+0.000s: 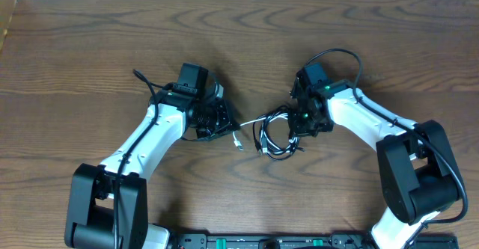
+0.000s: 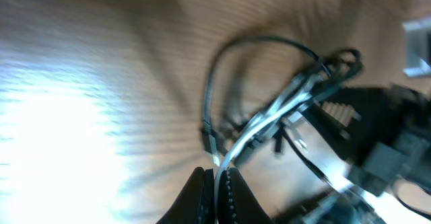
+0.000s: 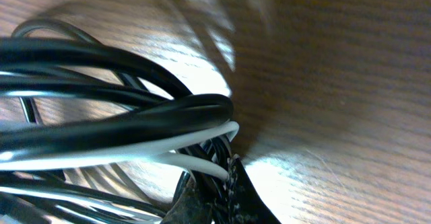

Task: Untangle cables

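A tangle of black cable (image 1: 275, 138) and white cable (image 1: 251, 122) lies on the table between the two arms. My left gripper (image 1: 224, 123) is at the tangle's left side. In the left wrist view its jaws (image 2: 217, 183) are shut on the white cable (image 2: 252, 131), which runs up toward the black loops (image 2: 269, 46). My right gripper (image 1: 303, 122) is at the tangle's right side. In the right wrist view its jaws (image 3: 215, 190) are closed on the bundle of black cable (image 3: 114, 109) and white cable (image 3: 168, 143) strands.
The wooden table (image 1: 239, 40) stretches all round the arms. A white plug end (image 1: 238, 140) lies just left of the tangle. A thick black lead (image 1: 340, 54) loops over the right arm.
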Robot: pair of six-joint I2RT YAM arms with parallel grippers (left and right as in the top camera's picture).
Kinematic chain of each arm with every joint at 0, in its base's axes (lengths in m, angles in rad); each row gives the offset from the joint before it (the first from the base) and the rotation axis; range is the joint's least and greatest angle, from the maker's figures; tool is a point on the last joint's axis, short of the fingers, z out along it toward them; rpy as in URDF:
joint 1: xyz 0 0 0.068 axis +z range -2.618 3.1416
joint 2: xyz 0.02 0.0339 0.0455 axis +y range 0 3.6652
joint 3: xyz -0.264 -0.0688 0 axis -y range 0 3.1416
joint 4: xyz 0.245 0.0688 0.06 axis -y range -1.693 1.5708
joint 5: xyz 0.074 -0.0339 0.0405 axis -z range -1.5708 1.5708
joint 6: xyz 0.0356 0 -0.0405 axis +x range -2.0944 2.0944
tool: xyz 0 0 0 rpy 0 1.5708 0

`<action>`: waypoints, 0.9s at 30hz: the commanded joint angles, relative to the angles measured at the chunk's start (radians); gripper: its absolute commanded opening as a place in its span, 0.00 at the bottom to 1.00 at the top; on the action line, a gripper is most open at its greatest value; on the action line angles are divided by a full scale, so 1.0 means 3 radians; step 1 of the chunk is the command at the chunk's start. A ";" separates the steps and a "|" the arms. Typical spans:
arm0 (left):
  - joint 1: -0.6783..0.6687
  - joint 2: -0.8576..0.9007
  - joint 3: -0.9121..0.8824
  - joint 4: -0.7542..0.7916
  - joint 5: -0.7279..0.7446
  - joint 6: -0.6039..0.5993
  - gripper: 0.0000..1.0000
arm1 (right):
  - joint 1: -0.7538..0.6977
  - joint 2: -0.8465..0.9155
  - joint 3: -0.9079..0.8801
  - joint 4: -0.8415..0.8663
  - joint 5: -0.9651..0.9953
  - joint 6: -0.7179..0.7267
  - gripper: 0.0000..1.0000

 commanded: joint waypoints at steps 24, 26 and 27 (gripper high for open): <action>-0.0941 0.0146 -0.0056 0.0787 -0.0841 0.0417 0.41 | -0.0343 0.0039 0.0005 -0.0261 -0.0202 -0.0046 0.01; -0.0971 0.0197 -0.0056 0.0829 -0.0852 0.0416 0.40 | -0.0343 0.0039 0.0004 -0.0263 -0.0202 -0.0046 0.01; -0.0985 0.0219 -0.0056 0.0838 -0.0857 0.0417 0.41 | -0.0343 0.0039 0.0004 -0.0266 -0.0202 -0.0046 0.01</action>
